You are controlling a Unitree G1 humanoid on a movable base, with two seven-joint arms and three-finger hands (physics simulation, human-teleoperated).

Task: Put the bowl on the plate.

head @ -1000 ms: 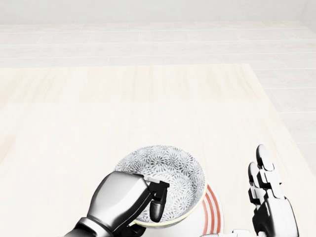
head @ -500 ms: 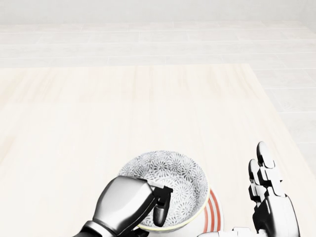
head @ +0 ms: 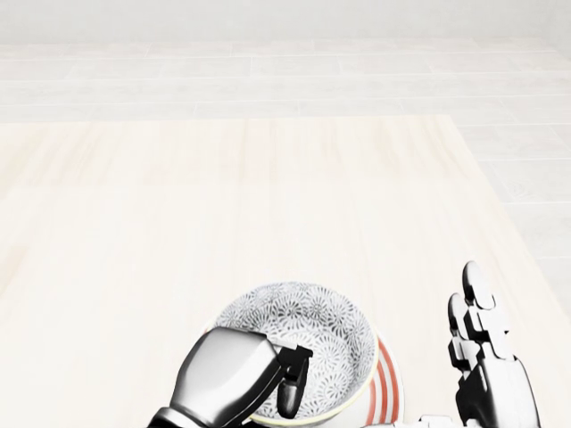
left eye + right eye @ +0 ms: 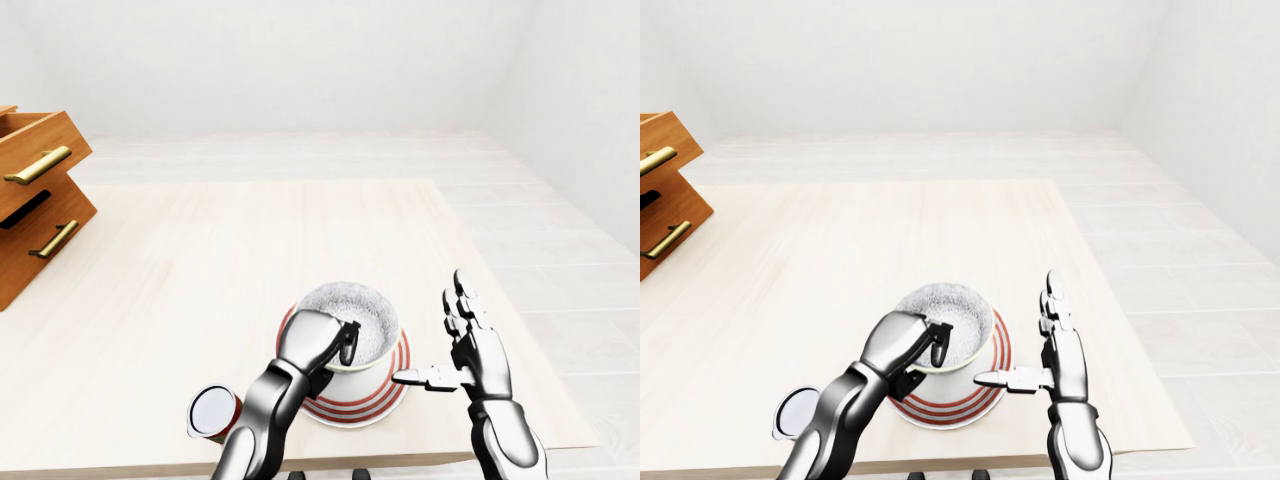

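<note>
A grey-and-white patterned bowl (image 4: 358, 312) is over the middle of a white plate with red rings (image 4: 388, 392), near the table's bottom edge in the left-eye view. My left hand (image 4: 340, 348) is shut on the bowl's near-left rim, its dark thumb inside the bowl and the fingers hidden under it. Whether the bowl's base touches the plate cannot be told. My right hand (image 4: 440, 345) stands open just right of the plate, fingers up and thumb pointing at the plate, touching nothing. In the head view the bowl (image 3: 317, 339) hides most of the plate (image 3: 386, 385).
A can with a white lid (image 4: 212, 410) stands left of the plate by my left forearm. A wooden drawer unit with brass handles (image 4: 35, 195) sits at the table's left edge. The table's right edge (image 4: 500, 300) runs close beside my right hand.
The bowl and my left hand have moved down the head view, so the bowl covers more of the plate. My right hand has barely moved.
</note>
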